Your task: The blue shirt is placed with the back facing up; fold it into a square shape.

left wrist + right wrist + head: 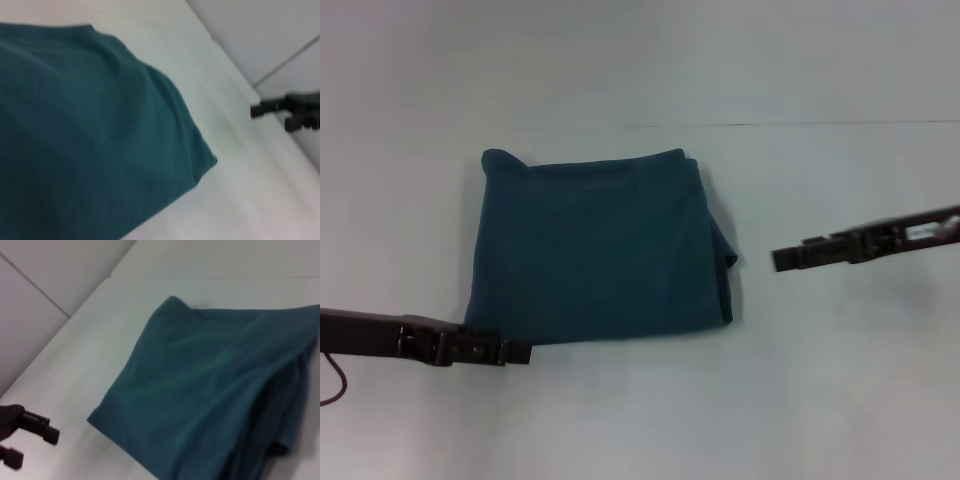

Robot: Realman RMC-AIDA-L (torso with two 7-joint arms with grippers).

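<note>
1. White table (840,400) is seen across the whole head view, and a thin dark seam line runs over it behind the garment
2. The blue shirt (595,245) is laid flat near the middle of the table, already folded into a shape close to a square, with only plain fabric shown on top
3. Several folded layers are stacked at the shirt's right edge, where a small bulge of cloth sticks out to the side
4. The left gripper (520,352) is held at the near left corner of the shirt, its tip just beside the near edge; whether the cloth is touched cannot be told
5. The left gripper's fingers are open in the head view, and nothing is seen between them
6. In the right wrist view the same gripper (30,437) is shown apart from the shirt's corner (200,390), over bare table
7. The right gripper (782,259) is held to the right of the shirt, apart from it, and no cloth is carried
8. Its fingers are open in the head view; in the left wrist view (260,109) it is seen far off, and the gap cannot be told there
</note>
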